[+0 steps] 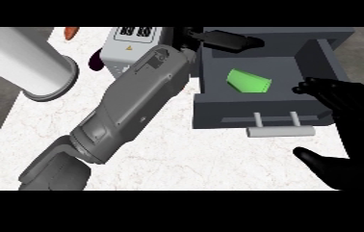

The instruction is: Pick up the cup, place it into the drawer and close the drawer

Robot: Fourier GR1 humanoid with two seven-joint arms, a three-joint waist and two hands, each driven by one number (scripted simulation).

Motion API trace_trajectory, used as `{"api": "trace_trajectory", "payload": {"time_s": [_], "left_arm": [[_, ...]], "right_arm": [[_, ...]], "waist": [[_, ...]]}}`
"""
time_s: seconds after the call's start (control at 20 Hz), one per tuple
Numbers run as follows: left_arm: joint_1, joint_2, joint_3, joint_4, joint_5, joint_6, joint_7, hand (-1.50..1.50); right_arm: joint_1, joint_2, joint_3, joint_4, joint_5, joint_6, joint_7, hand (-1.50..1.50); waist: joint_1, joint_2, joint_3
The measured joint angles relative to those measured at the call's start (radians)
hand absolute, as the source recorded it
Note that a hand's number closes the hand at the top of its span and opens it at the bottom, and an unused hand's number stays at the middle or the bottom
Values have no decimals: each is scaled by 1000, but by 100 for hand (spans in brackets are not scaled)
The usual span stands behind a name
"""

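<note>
The green cup (249, 81) lies on its side inside the open grey drawer (213, 111), apart from both hands. My left forearm crosses the counter from the lower left, and my left hand (226, 39) is open, its fingers stretched out over the drawer's back edge, above and behind the cup. My right hand (340, 106) is open at the drawer's front right corner, fingers near the right wall and thumb lower down by the counter's edge. The drawer's pale handle (280, 130) sticks out toward me, just left of that hand.
A large white cylinder (35, 65) lies at the left. A white box-shaped appliance (128, 45) stands behind my left forearm, with a dark purple thing (95, 61) beside it and an orange thing (71, 32) at the back left. White marble counter (213, 163) lies in front.
</note>
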Motion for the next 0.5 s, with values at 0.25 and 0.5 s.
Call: {"api": "trace_trajectory", "payload": {"time_s": [0.25,0.5], "left_arm": [[94,59,31,-112,7,4,2,-150],[240,161,50,-284,19,11,53,-150]], "right_arm": [[48,-66,23,-39,64,70,-3,150],[77,-118,28,-43,130,121,-18,150]], "waist": [[28,-8,-1],[47,-12,-1]]}}
